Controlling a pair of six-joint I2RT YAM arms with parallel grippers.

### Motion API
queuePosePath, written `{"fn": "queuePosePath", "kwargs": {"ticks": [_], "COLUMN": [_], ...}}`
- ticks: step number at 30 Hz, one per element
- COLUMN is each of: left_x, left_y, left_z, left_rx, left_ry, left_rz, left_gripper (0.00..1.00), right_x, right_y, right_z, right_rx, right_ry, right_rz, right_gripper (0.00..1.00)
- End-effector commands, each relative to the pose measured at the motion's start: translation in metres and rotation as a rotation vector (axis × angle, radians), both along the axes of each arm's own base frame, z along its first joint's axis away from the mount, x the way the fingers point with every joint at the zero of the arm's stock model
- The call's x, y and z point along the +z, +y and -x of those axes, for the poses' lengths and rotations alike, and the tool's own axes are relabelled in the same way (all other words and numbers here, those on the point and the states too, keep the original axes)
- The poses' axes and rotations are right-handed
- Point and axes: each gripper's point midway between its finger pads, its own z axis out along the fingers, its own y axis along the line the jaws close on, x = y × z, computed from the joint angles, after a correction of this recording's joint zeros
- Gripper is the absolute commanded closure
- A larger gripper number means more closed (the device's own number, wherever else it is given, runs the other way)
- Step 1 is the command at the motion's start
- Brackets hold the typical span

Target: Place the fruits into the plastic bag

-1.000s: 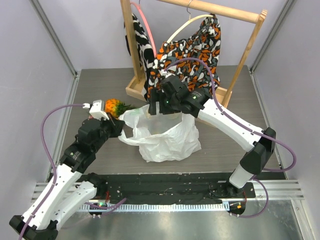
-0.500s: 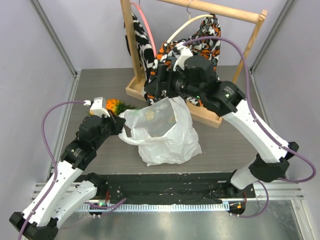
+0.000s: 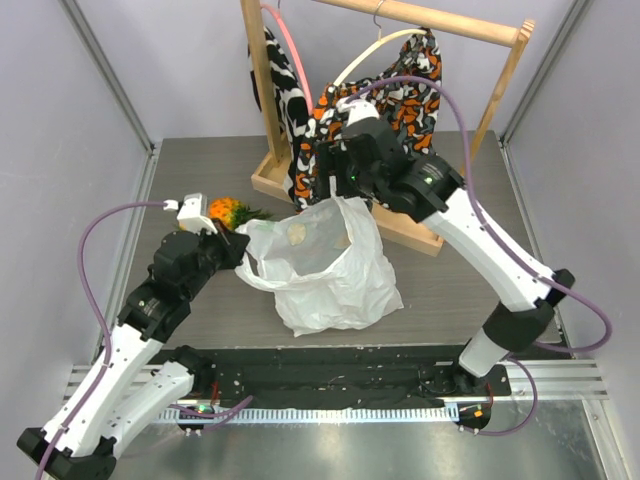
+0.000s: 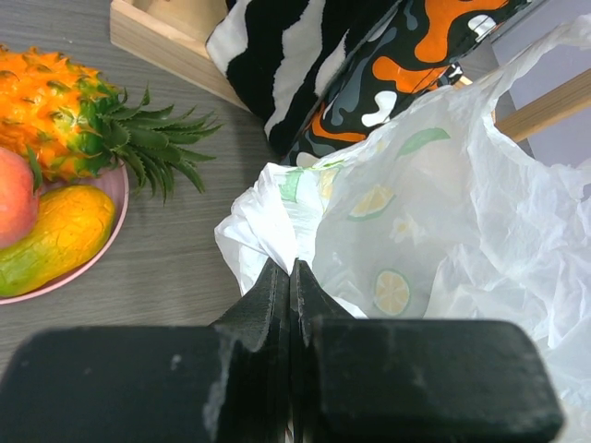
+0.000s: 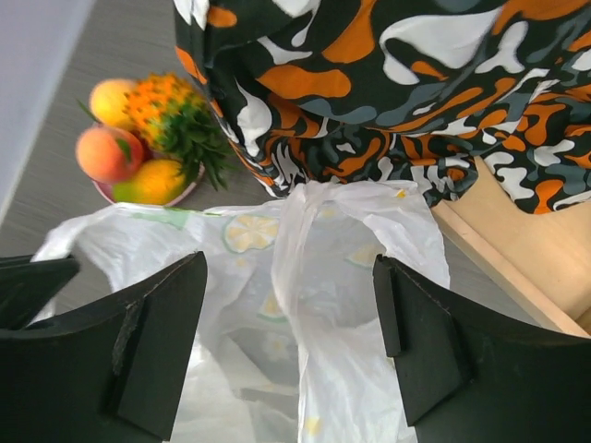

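- The left gripper (image 4: pixel 291 269) is clenched, its jaws pressed together on a fold of the plastic bag (image 3: pixel 330 270) at the bag's left handle.
- The right gripper (image 5: pixel 288 268) is released, with its fingers (image 5: pixel 157 341) spread wide. The bag's far handle strip rises between them, and neither pad appears to touch it.
- The bag sits at the middle of the table. Its mouth opens upward and is pulled toward the left edge by the one pinch.
- None of the fruits is in the bag. They lie together on a pink plate (image 4: pixel 102 231) toward the far left corner, just beside the bag's left lip.
- The pineapple (image 4: pixel 65 101) points its green crown at the bag. The peach (image 5: pixel 103 152) and mango (image 5: pixel 152 180) lie against it, and a yellow-orange round fruit (image 5: pixel 113 97) sits behind them.
- A patterned cloth (image 3: pixel 380 100) hangs from a wooden rack (image 3: pixel 270 185) along the far edge, close above the right wrist.
- With nothing clamping the far handle, that side could slump and narrow the mouth, so a fruit lowered in would land on film instead of inside.
- Only the free arm can fetch fruit, and it would have to cross over the bag to the plate. The arm or its cable could drag the thin film out of the left pinch, or catch the hanging cloth.
- The pineapple's stiff crown may snag the bag's lip on the way in.
- The rounder fruits could roll off the plate if nudged.
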Motion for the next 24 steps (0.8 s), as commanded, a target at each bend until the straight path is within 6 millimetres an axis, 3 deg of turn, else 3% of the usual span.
{"fn": "queuePosePath", "kwargs": {"ticks": [1, 5, 8, 9, 10, 12, 13, 15, 17, 18, 19, 20, 21, 24], "left_x": [0.027, 0.029, 0.029, 0.028, 0.027, 0.024, 0.021, 0.018, 0.014, 0.014, 0.012, 0.014, 0.016, 0.021], "left_y": [0.002, 0.003, 0.005, 0.006, 0.007, 0.01, 0.012, 0.02, 0.029, 0.031, 0.032, 0.032, 0.034, 0.038], "left_z": [0.0, 0.001, 0.002, 0.003, 0.003, 0.003, 0.004, 0.003, 0.003, 0.004, 0.004, 0.005, 0.004, 0.004], "left_rx": [-0.002, 0.001, 0.007, 0.008, 0.013, 0.031, 0.038, 0.087, 0.133, 0.139, 0.145, 0.146, 0.154, 0.171], "left_ry": [-0.07, -0.069, -0.073, -0.071, -0.067, -0.059, -0.05, -0.041, -0.027, -0.021, -0.014, -0.017, -0.014, -0.007], "left_rz": [0.015, 0.007, 0.007, 0.003, 0.0, -0.008, -0.013, -0.014, -0.03, -0.032, -0.04, -0.04, -0.045, -0.06], "left_gripper": [1.0, 1.0, 1.0, 1.0, 1.0, 1.0, 1.0, 1.0, 0.98, 0.89, 0.64, 0.49, 0.24, 0.01], "right_x": [-0.004, -0.023, -0.036, -0.036, -0.035, -0.029, -0.02, -0.008, 0.005, 0.009, 0.016, 0.01, 0.009, 0.007], "right_y": [0.008, 0.012, 0.007, 0.006, 0.004, 0.0, -0.005, -0.011, -0.023, -0.025, -0.03, -0.033, -0.035, -0.049], "right_z": [-0.012, -0.019, -0.022, -0.023, -0.022, -0.021, -0.02, -0.019, -0.014, -0.014, -0.011, -0.01, -0.01, -0.009], "right_rx": [0.028, 0.024, -0.011, -0.02, -0.032, -0.046, -0.063, -0.088, -0.127, -0.137, -0.147, -0.165, -0.175, -0.253], "right_ry": [-0.022, 0.008, 0.028, 0.029, 0.027, 0.014, -0.003, -0.026, -0.053, -0.066, -0.079, -0.073, -0.073, -0.079], "right_rz": [0.067, 0.119, 0.16, 0.161, 0.16, 0.149, 0.133, 0.106, 0.07, 0.051, 0.034, 0.037, 0.032, 0.029], "right_gripper": [0.2, 0.23, 0.34, 0.39, 0.54, 0.72, 0.87, 0.99, 0.99, 0.99, 0.99, 0.99, 0.99, 0.99]}}
